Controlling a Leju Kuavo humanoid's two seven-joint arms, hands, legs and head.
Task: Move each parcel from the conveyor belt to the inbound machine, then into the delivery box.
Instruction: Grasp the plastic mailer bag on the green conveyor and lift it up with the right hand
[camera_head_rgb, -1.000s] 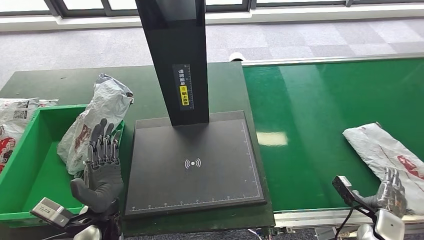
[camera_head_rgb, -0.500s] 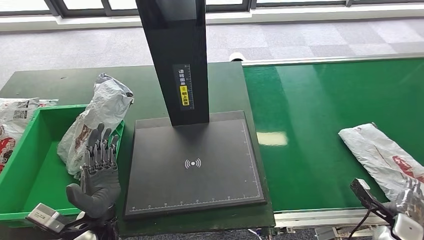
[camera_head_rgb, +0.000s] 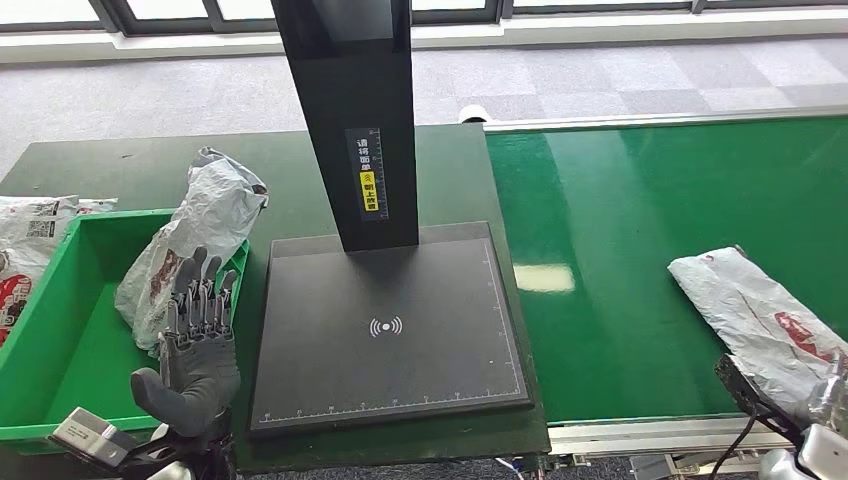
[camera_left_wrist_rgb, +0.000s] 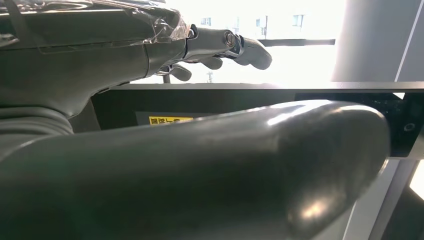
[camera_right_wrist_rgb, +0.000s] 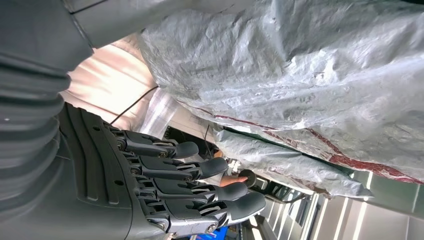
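A grey parcel (camera_head_rgb: 760, 315) lay at the conveyor belt's (camera_head_rgb: 640, 240) near right edge; the right hand (camera_right_wrist_rgb: 165, 185), fingers spread and empty, sat beside it. Pickup seemed next, needing a grasp. The left hand (camera_head_rgb: 200, 345) stood spread

right hand (camera_head_rgb: 832, 400) cut by frame edge

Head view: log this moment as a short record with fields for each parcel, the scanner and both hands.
belt parcel: crumpled grey plastic parcel bag lying on the green conveyor belt, near its front edge
box parcel: grey plastic parcel draped over the green delivery box's rim
scanner: black inbound machine platform, nothing on it
left robot hand: open, fingers apart, upright beside the box
right robot hand: open, beside the belt parcel
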